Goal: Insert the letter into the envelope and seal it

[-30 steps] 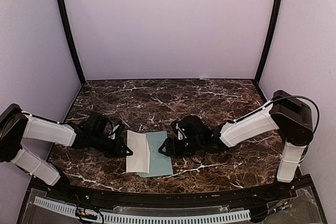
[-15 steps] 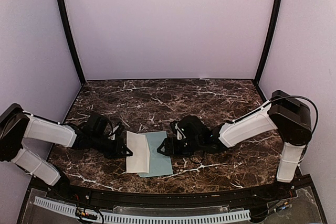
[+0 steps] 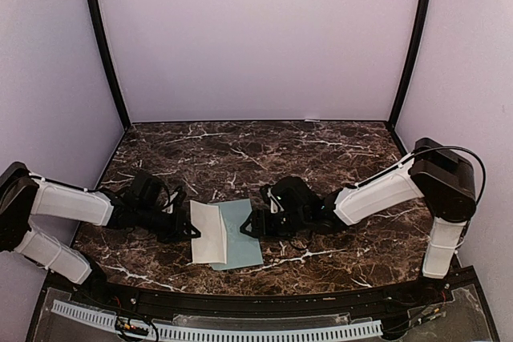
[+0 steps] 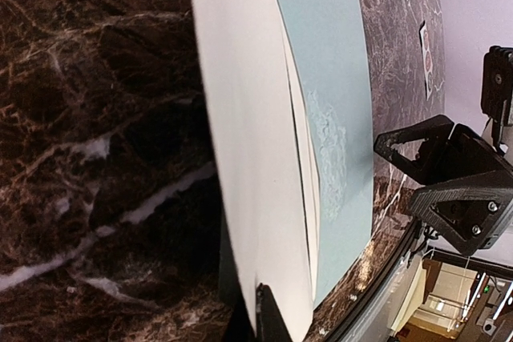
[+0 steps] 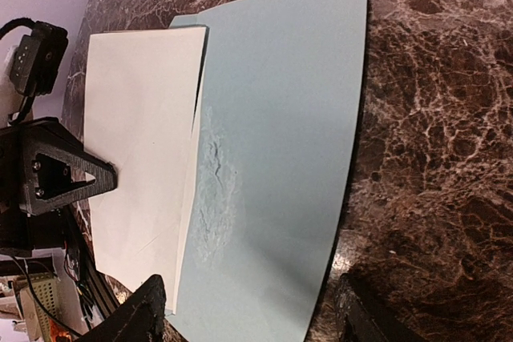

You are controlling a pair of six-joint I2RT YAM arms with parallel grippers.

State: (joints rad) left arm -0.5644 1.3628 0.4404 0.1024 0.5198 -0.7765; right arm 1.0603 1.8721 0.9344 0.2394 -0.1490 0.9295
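The pale teal envelope (image 3: 243, 234) (image 5: 280, 118) lies flat on the marble table near the front edge. A white folded letter (image 3: 208, 232) (image 4: 248, 158) overlaps its left part, and I cannot tell whether it reaches inside. My left gripper (image 3: 190, 230) (image 4: 268, 318) is shut on the letter's left edge, which is lifted slightly. My right gripper (image 3: 250, 226) (image 5: 248, 322) is open, with its fingers (image 5: 136, 318) straddling the envelope's right edge just above the paper. A wrinkled patch marks the envelope beside the letter.
A small white strip of round stickers (image 4: 425, 50) lies on the table beyond the envelope, near the right arm. The black front rail (image 3: 240, 298) runs close in front of the envelope's near edge. Purple walls enclose the table.
My left gripper and the letter have shifted a little to the left. The right gripper has barely moved and its jaws stand as wide as before.
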